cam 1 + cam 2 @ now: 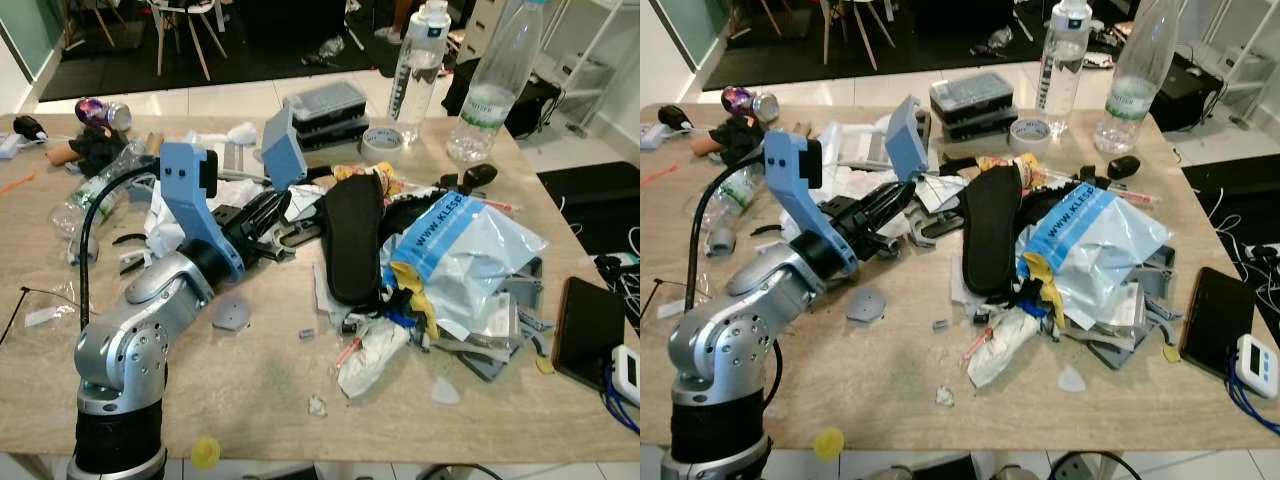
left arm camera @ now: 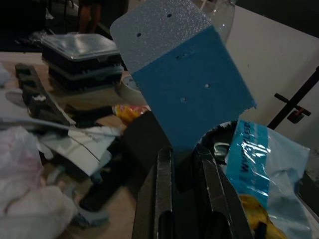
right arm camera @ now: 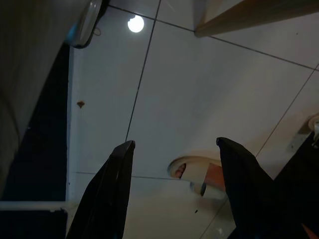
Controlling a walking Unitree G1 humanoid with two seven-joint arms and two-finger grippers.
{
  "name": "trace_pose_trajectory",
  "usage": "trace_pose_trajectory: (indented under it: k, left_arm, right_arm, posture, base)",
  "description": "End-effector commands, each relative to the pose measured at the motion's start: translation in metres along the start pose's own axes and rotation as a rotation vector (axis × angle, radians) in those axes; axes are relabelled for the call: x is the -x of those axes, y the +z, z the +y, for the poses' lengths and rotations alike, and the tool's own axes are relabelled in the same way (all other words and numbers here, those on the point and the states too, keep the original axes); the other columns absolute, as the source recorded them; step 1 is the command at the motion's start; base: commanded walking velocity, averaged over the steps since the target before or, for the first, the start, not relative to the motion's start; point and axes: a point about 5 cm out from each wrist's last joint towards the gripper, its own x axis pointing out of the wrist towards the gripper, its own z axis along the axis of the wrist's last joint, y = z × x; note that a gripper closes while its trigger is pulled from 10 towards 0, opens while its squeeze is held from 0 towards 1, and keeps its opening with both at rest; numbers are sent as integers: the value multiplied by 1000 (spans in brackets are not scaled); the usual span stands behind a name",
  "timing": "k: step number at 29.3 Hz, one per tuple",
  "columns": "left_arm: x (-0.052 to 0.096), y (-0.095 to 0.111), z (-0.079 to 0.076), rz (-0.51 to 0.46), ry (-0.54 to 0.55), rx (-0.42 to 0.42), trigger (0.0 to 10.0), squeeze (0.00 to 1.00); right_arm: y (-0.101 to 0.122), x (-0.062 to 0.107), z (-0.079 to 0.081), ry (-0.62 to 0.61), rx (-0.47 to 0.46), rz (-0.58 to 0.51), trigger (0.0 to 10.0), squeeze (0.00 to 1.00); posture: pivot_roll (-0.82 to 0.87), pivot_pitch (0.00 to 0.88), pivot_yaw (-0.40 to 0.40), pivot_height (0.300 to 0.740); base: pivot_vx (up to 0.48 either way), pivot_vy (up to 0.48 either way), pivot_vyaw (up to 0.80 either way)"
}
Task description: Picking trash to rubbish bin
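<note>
The left hand [image 1: 272, 212] is pinched tight on the lower edge of a blue plastic part, which stands tilted above the surface [image 1: 260, 390] — beside the black pouch [image 1: 352, 240] and the blue-and-white bag [image 1: 465, 250] in the litter heap. The right hand [image 3: 174, 149] hangs spread wide and empty over the tiled floor [image 3: 199, 79].

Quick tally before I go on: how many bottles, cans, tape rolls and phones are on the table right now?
Upright clear bottles: 2, one labelled, one wider
Crushed bottle lying at the robot's left: 1
Can: 1
Tape roll: 1
Phone: 1
Total: 6
The left gripper holds a blue plastic part.
</note>
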Motion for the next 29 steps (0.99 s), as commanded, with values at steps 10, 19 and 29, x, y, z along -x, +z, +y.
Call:
trace_pose_trajectory:
  k: [10,19,29]
  left_arm:
    - [-2,5,-8,-44,-54,9,10000,0]
    - [1,-2,-2,-19,-40,3,10000,0]
    - [20,-31,30,91,88,-9,10000,0]
  right_arm:
    - [5,0,9,20,5,12,10000,0]
    - [10,0,14,25,10,4,10000,0]
    - [-2,0,6,18,17,22,10000,0]
  posture:
    - [56,104,24,740]
    - [56,97,24,740]
    - [64,98,18,740]
  base:
    - [-480,0,0]
    - [-480,0,0]
    - [-480,0,0]
